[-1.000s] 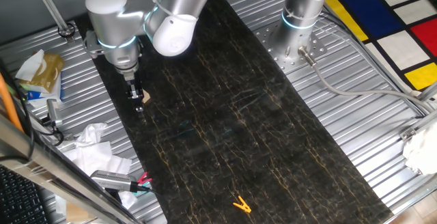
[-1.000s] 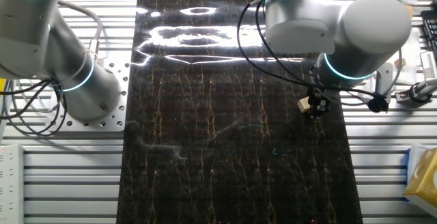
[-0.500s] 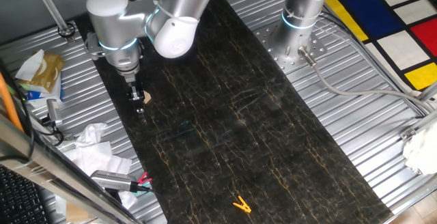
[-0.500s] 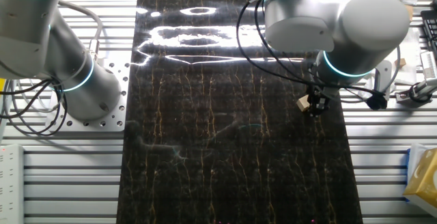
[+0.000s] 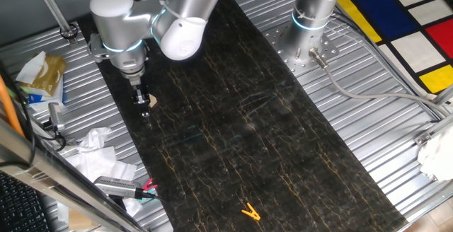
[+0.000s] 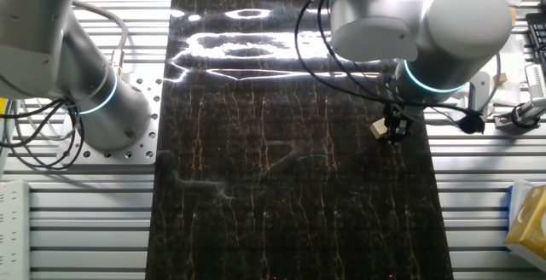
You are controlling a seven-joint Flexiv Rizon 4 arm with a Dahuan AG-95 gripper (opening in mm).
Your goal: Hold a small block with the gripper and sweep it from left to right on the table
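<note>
One fixed view is showing the end effector (image 5: 144,106) pointing straight down near the left edge of the black marble-veined worktop (image 5: 233,126), with the small block (image 5: 150,102), a pale tan wooden cube, sitting right against its tip on the side facing the open run of the worktop. Whether the black fingers are actually pinching the cube or merely standing beside it is something I cannot tell; they are looking narrow and close together, and the other fixed view is giving the same picture, with the cube (image 6: 378,129) appearing to touch the outside of the tip (image 6: 393,134) rather than clearly sitting between the fingers. Judging from this, the grasp is probably still being settled and the sweep is not yet underway. To do this step well, the fingers should be straddling the cube squarely and closing on two flat faces, with the tip staying low enough that the block is grazing the surface without being pressed hard into it. Once gripped, the travel should be running level and straight across the long stretch of worktop, slowly enough that friction is not twisting the cube out. The yellow clip (image 5: 249,211) lying well apart near the far end and the crumpled paper (image 5: 95,151) beside the ribbed metal frame are both sitting outside the likely path
</note>
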